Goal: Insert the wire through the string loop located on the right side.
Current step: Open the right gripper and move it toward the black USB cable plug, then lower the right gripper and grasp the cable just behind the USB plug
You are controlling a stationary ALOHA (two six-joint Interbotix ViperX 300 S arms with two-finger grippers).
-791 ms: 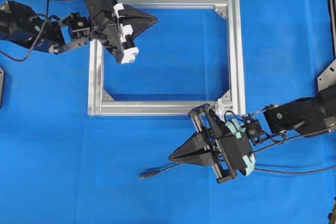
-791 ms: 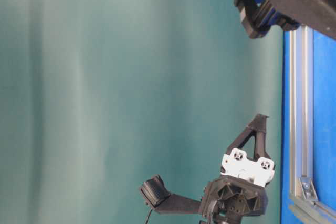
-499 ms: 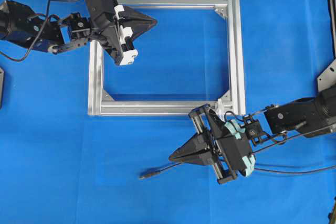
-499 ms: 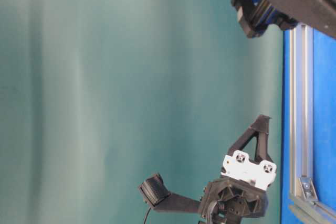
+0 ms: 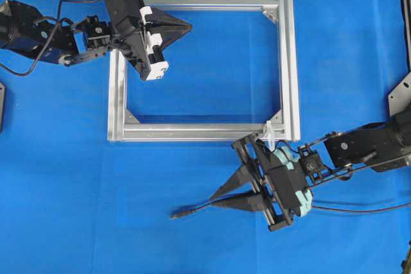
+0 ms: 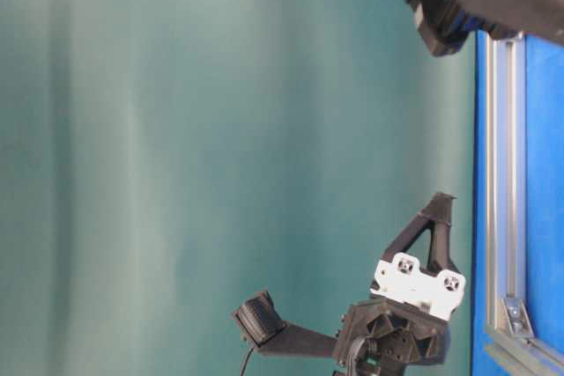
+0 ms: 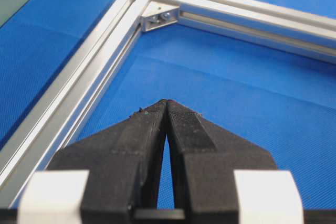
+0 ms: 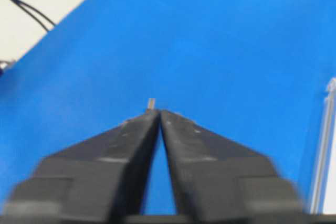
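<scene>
The wire [image 5: 196, 208] lies on the blue mat below the frame, its plug end [image 5: 174, 215] pointing left. My right gripper [image 5: 213, 199] sits over the wire behind the plug. Its fingers are spread a little, open, and I cannot tell whether they touch the wire. In the right wrist view the plug's metal end [image 8: 151, 103] peeks out just past the right gripper [image 8: 158, 112]. The string loop [image 5: 270, 133] is a tiny whitish tie at the frame's lower right corner, just above the right gripper's body. My left gripper [image 5: 190, 25] [image 7: 166, 102] is shut and empty over the frame's upper left.
The silver aluminium frame [image 5: 292, 62] [image 7: 79, 93] lies flat on the blue mat [image 5: 64, 190]. The wire's slack [image 5: 359, 209] trails off to the right edge. In the right wrist view a frame bar [image 8: 323, 145] shows at the far right.
The right gripper's fingers have parted from shut, and its body has shifted slightly right and down. The left gripper has hardly moved.
</scene>
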